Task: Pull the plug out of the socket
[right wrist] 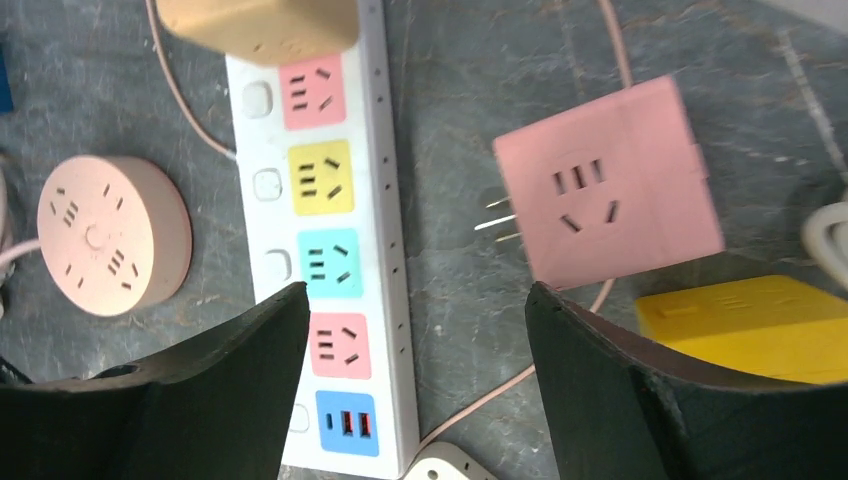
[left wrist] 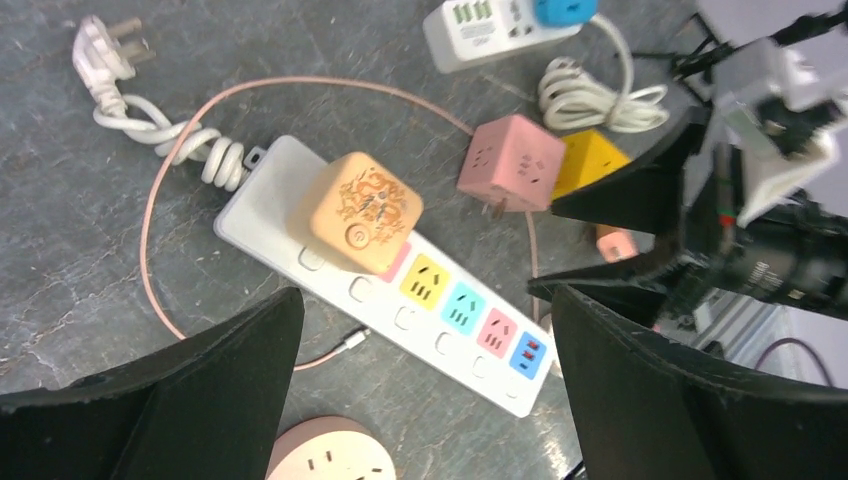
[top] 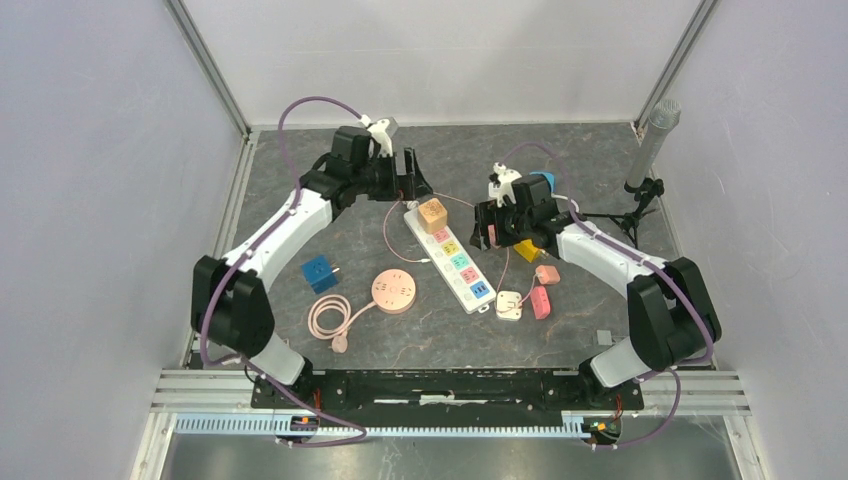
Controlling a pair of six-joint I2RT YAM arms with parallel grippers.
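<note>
A grey marbled table [top: 300, 200] is seen from above. A white power strip [top: 462, 268] is laid across its middle, running from 11 to 5 o'clock. From the strip, a blue cube [top: 319, 272] is found at 9 o'clock and a round pink socket [top: 393, 292] at 8 o'clock, with its coiled pink cable [top: 328, 318] farther out. A pink cube [right wrist: 610, 180] and a yellow cube [right wrist: 745, 325] are set at 2 to 3 o'clock. A white square adapter [top: 509, 304] and a small pink adapter [top: 541, 301] are placed side by side at 4 o'clock.
</note>
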